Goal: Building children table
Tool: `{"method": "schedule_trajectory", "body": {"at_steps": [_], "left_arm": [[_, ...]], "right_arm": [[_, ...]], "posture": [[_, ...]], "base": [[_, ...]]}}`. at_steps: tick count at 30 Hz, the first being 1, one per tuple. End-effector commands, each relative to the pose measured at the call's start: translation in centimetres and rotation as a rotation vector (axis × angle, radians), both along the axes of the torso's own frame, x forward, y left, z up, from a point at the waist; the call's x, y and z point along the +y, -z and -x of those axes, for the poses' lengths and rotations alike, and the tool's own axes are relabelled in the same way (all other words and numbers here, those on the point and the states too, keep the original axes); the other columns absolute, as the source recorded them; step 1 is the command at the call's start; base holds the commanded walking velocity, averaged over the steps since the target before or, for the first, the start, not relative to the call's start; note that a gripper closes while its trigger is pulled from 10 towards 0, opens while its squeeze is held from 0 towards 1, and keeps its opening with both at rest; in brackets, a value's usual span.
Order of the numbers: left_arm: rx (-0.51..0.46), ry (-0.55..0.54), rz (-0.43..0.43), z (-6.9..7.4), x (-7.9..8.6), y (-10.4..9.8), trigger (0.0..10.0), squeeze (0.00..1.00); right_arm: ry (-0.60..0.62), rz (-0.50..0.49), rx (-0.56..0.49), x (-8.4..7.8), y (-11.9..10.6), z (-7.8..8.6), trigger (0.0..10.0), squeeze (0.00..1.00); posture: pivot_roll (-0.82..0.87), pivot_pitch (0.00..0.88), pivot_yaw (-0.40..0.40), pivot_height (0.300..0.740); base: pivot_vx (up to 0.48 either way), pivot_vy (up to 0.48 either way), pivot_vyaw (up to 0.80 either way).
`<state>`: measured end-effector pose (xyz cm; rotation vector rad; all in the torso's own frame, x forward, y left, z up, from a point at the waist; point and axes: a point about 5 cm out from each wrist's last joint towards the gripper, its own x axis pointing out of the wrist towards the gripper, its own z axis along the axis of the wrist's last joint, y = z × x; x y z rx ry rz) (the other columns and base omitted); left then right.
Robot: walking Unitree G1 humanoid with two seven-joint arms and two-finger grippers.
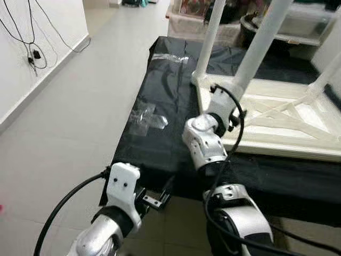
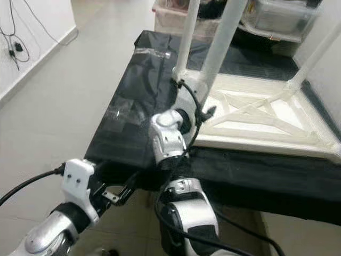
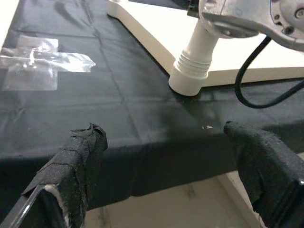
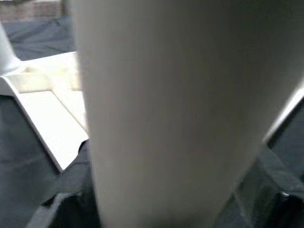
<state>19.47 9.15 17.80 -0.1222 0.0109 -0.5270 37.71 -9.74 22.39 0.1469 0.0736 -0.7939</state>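
Observation:
A white children's table [image 1: 277,114] lies upside down on a surface covered in black cloth [image 1: 160,106]. Its white legs stick up. My right gripper [image 4: 161,204] is shut around the near-left leg [image 1: 261,48], low by its ribbed base [image 3: 192,71]; that leg runs between the dark fingers in the right wrist view. A second leg [image 1: 213,37] rises behind it, and a third [image 1: 325,80] at the right. My left gripper [image 3: 175,175] hangs open at the cloth's front edge, holding nothing, short of the table's corner.
Strips of clear tape are stuck on the cloth left of the table, another piece [image 1: 170,57] farther back. Storage boxes [image 1: 298,21] stand behind. Grey floor [image 1: 80,106] spreads to the left, with cables [image 1: 32,53] on the white wall.

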Motion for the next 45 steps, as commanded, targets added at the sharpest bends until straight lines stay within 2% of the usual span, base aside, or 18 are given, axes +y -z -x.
{"method": "schedule_trajectory", "body": {"at_steps": [1,8,9,15,20,22,26,28,30,33,34,35,36,37,38,40,45], "left_arm": [[0.018,0.013,-0.001,0.1,-0.2,0.5,10.0,0.00],[0.021,0.015,-0.010,0.3,-0.2,0.8,10.0,0.00],[0.021,0.016,-0.010,0.3,-0.2,0.8,10.0,0.00],[0.019,0.018,-0.010,0.2,-0.3,1.0,10.0,0.00],[0.013,0.018,-0.013,0.0,-0.2,1.0,10.0,0.00],[0.013,0.018,-0.013,0.0,-0.2,1.0,10.0,0.00],[0.007,0.017,-0.015,-0.2,-0.1,1.1,10.0,0.00],[0.007,0.017,-0.015,-0.2,-0.1,1.1,10.0,0.00],[0.003,0.015,-0.018,-0.4,0.0,1.1,10.0,0.00],[0.001,0.012,-0.021,-0.4,0.0,1.2,10.0,0.00],[0.001,-0.002,-0.024,-0.6,0.2,1.3,10.0,0.00],[0.002,-0.008,-0.025,-0.7,0.3,1.3,10.0,0.00],[0.002,-0.008,-0.025,-0.7,0.3,1.3,10.0,0.00],[0.001,-0.036,-0.033,-0.8,0.6,1.5,10.0,0.00],[0.001,-0.036,-0.033,-0.8,0.6,1.5,10.0,0.00],[0.004,-0.069,-0.040,-0.8,0.7,1.6,10.0,0.00],[0.014,-0.083,-0.039,-0.8,0.7,1.8,10.0,0.00]], "right_arm": [[-0.003,-0.067,0.074,0.5,2.3,0.6,10.0,1.00],[-0.049,-0.048,0.042,1.0,2.0,0.7,10.0,1.00],[-0.070,-0.051,0.034,1.2,2.0,0.8,10.0,0.00],[-0.171,-0.030,0.022,1.4,2.4,1.5,10.0,0.00],[-0.270,-0.021,0.025,0.6,2.9,2.3,10.0,0.00],[-0.270,-0.021,0.025,0.6,2.9,2.3,10.0,0.00],[-0.375,-0.029,0.030,0.2,3.3,3.0,10.0,0.00],[-0.375,-0.029,0.030,0.2,3.3,3.0,10.0,0.00],[-0.436,-0.024,0.039,-0.1,3.5,3.7,10.0,0.00],[-0.465,-0.023,0.048,-0.3,3.7,4.1,10.0,0.00],[-0.568,-0.030,0.047,-0.5,4.2,5.2,10.0,0.00],[-0.610,-0.037,0.042,-0.5,4.5,5.6,10.0,0.00],[-0.610,-0.037,0.042,-0.5,4.5,5.6,10.0,0.00],[-0.672,-0.010,0.045,-0.6,5.0,6.4,10.0,0.00],[-0.672,-0.010,0.045,-0.6,5.0,6.4,10.0,0.00],[-0.749,0.019,0.024,-0.9,5.3,7.2,10.0,0.00],[-0.838,0.078,-0.024,-1.7,5.4,7.7,10.0,0.00]], "posture": [[0.13,0.150,-0.073,0.740],[0.13,0.149,-0.074,0.740],[0.13,0.145,-0.074,0.740],[0.12,0.131,-0.077,0.740],[0.12,0.124,-0.076,0.740],[0.12,0.124,-0.076,0.740],[0.12,0.113,-0.070,0.740],[0.12,0.113,-0.070,0.740],[0.12,0.098,-0.072,0.740],[0.12,0.098,-0.072,0.740],[0.11,0.090,-0.071,0.740],[0.11,0.089,-0.070,0.740],[0.11,0.089,-0.070,0.740],[0.11,0.088,-0.071,0.740],[0.11,0.088,-0.071,0.740],[0.11,0.088,-0.070,0.740],[0.11,0.088,-0.071,0.740]], "base": [[0.000,0.000,0.00],[0.000,0.000,0.00],[0.000,0.000,0.00],[0.000,0.000,0.00],[0.000,0.000,0.00],[0.000,0.000,0.00],[0.000,0.000,0.00],[0.000,0.000,0.00],[0.000,0.000,0.00],[0.000,0.000,0.00],[0.000,0.000,0.00],[0.000,0.000,0.00],[0.000,0.000,0.00],[0.000,0.000,0.00],[0.000,0.000,0.00],[0.000,0.000,0.00],[0.000,0.000,0.00]]}}
